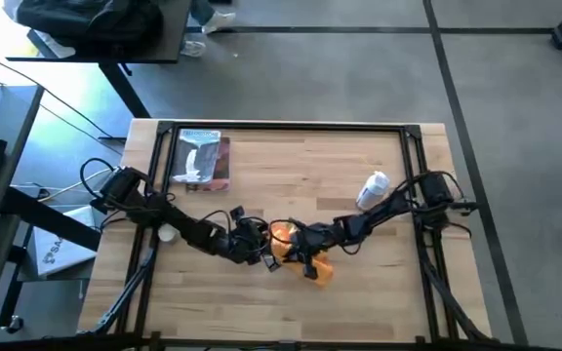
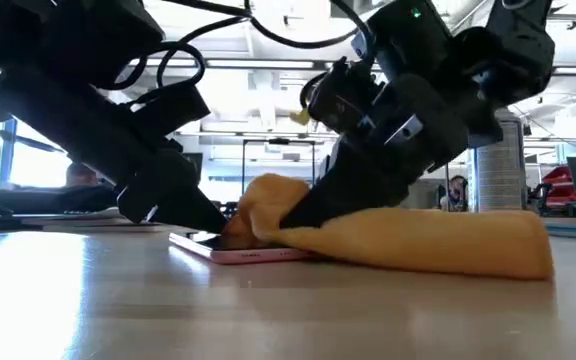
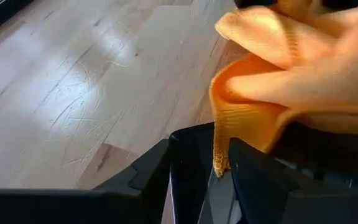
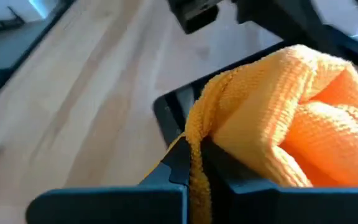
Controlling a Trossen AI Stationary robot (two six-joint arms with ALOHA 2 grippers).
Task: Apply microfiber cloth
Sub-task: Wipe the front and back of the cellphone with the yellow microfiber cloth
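The orange-yellow microfiber cloth [image 2: 418,240] lies bunched over a black phone [image 2: 248,254] with a pink edge. The phone lies flat on the wooden table near its middle front. In the high view the cloth [image 1: 320,270] shows between the two arms. My right gripper [image 1: 297,240] comes in from the right and is shut on the cloth. My left gripper [image 1: 254,246] comes in from the left, its fingers at the phone's end [image 3: 194,177]. The cloth's hem [image 3: 219,158] hangs between them. My left gripper has one finger [image 3: 151,177] on each side of the cloth's hem, slanting down from the table's left. The phone stays flat on the table. My right gripper pinches a bunched fold of the cloth [image 4: 197,146] between its two fingers, slanting down from the right. The cloth's held part rests on the phone and the rest trails slack on the table [image 2: 488,250].
A silvery packet with a brown edge [image 1: 203,161] lies at the far left of the table. A white bottle [image 1: 373,188] lies at the right, by the right arm. A small white object [image 1: 167,234] sits under the left arm. Bare wood lies at the far middle.
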